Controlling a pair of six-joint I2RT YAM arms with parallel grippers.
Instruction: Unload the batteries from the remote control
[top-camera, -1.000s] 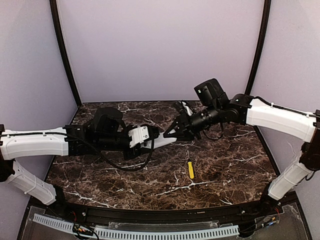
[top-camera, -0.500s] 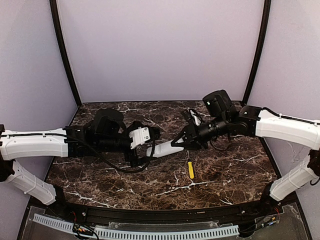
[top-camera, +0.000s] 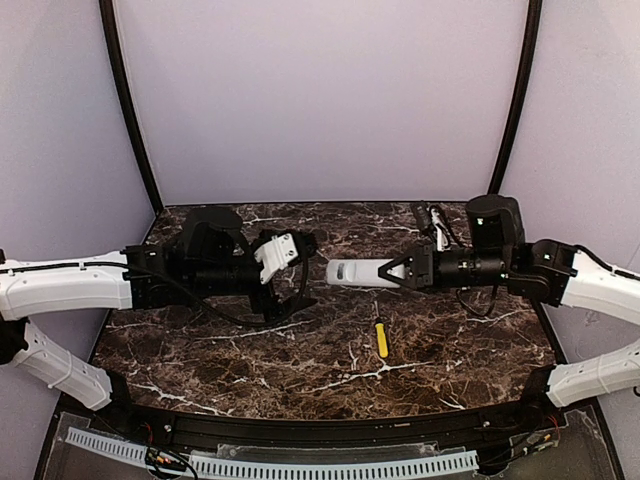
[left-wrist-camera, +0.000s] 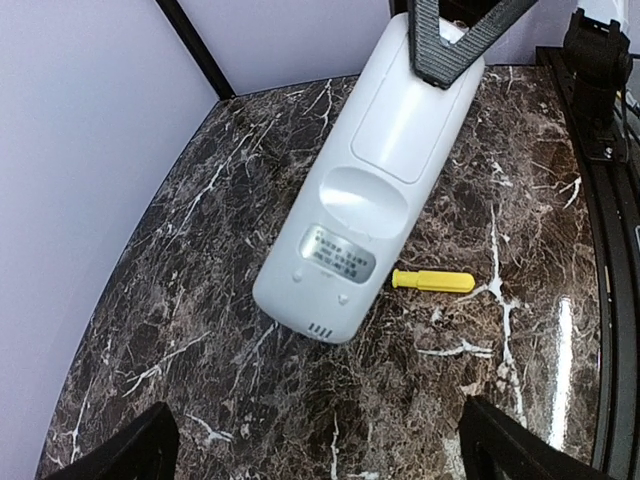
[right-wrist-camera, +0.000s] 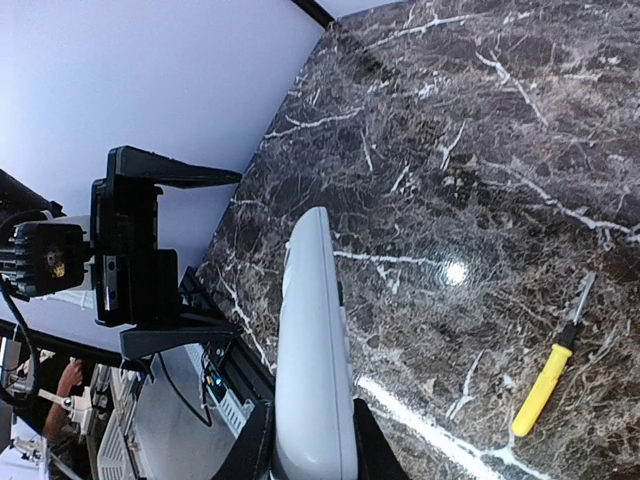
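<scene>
The white remote control hangs level above the table, held at its right end, and my right gripper is shut on it. In the right wrist view the remote runs edge-on between the black fingers. My left gripper stands open just left of the remote's free end and touches nothing. The left wrist view shows the remote's back with its cover on and a label near the end. The batteries are hidden.
A yellow-handled screwdriver lies on the dark marble table below the remote; it also shows as the screwdriver and the screwdriver. Purple walls close the back and sides, with a black frame rail at the table edge.
My left gripper opened and let go of the remote, then stayed nearly in place. The right arm carried the remote to the right and levelled it.
</scene>
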